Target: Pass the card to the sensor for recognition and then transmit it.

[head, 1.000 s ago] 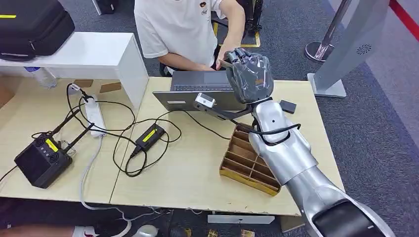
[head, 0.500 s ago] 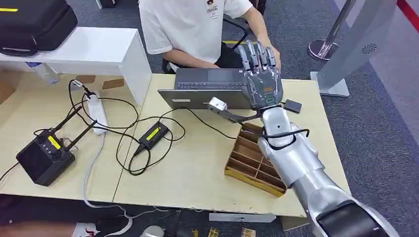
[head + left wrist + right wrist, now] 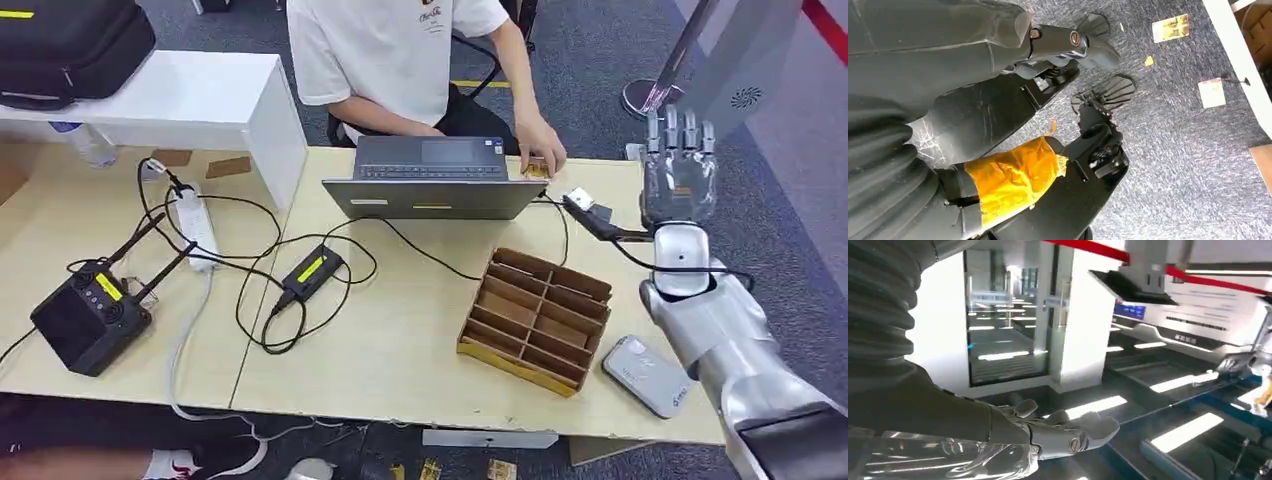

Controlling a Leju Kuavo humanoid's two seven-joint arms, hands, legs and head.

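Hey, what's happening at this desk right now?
The robot's right hand is raised past the far right edge of the table, fingers straight and apart, holding nothing. A person in a white shirt sits behind a laptop, one hand resting on the table beside it. A wooden divided tray and a grey card reader lie near the robot. The left hand hangs over the carpet.
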